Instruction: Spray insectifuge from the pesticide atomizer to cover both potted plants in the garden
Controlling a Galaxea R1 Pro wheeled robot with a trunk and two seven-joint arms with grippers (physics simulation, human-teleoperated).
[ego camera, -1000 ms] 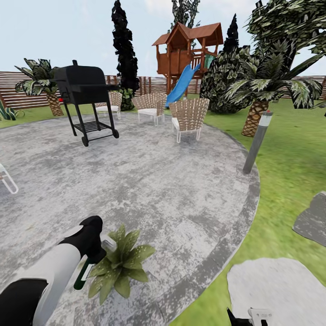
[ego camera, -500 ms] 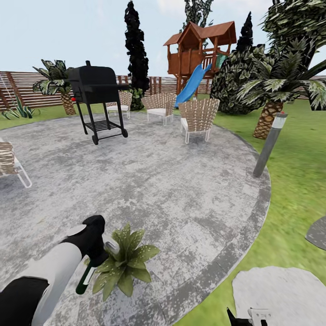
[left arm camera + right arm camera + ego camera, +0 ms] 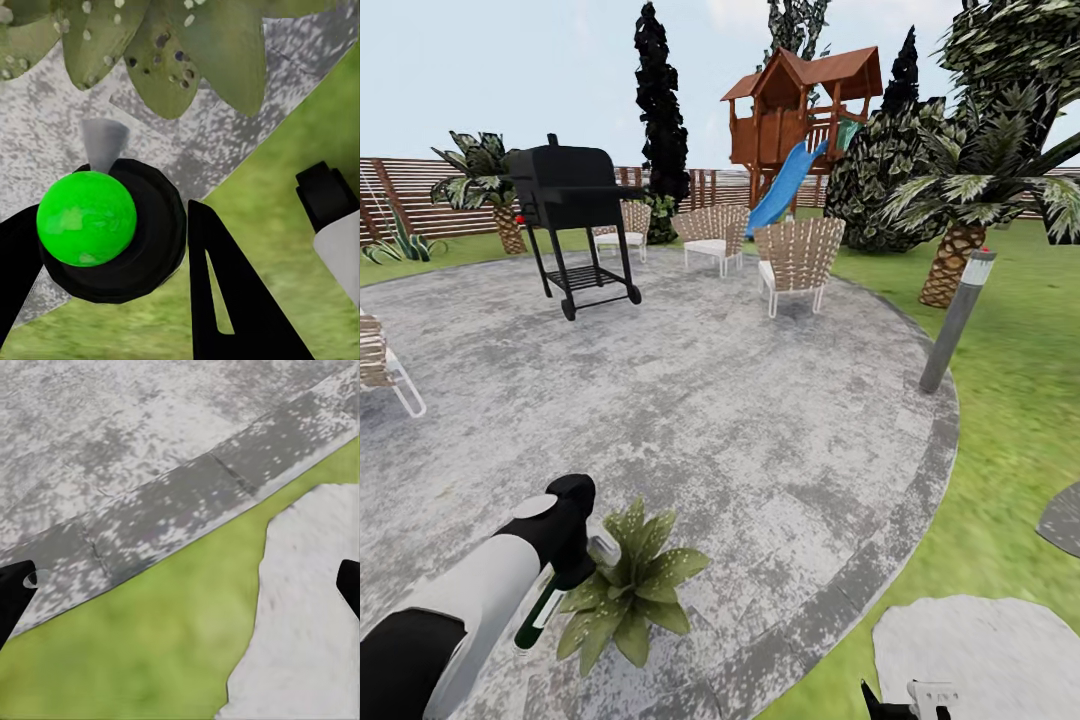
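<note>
head view, left end effector (image 3: 565,572) gripping dark green pesticide atomizer (image 3: 540,606), pale grey spray head

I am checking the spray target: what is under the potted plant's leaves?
Under the potted plant shows the grey paved patio. Its pot is hidden by the leaves. The left gripper holds the pesticide atomizer beside it.

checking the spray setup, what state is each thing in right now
spray bottle: held in left claw, nozzle at the plant
potted plant: upright on the patio, leaves speckled white
right claw: open, empty
grill: lid closed
</note>
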